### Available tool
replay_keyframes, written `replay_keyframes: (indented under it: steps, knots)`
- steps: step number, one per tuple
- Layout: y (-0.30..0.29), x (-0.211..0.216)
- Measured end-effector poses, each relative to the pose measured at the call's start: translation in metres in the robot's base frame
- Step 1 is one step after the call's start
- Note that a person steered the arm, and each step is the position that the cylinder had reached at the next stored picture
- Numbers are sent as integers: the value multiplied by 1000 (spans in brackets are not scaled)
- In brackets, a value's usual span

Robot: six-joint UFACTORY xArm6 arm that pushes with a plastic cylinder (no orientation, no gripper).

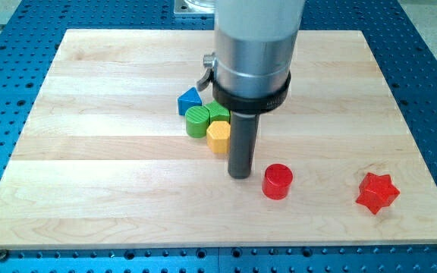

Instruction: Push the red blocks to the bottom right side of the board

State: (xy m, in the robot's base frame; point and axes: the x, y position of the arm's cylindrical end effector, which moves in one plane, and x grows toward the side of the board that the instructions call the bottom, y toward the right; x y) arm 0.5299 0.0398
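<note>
A red cylinder block (277, 181) lies on the wooden board (112, 189) right of centre, toward the view's bottom. A red star block (376, 192) lies further right, near the board's bottom right. My tip (239, 175) rests on the board just left of the red cylinder, a small gap between them. A cluster sits above and left of the tip: a blue triangular block (190, 101), a green cylinder (197, 120), a second green block (219, 113) partly hidden by the rod, and a yellow hexagonal block (218, 137).
The arm's wide grey body (254, 45) hangs over the board's top middle and hides what lies behind it. A blue perforated table (6, 250) surrounds the board on all sides.
</note>
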Motion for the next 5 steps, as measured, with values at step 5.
replay_keyframes:
  steps: [5]
  knots:
    - [68,32]
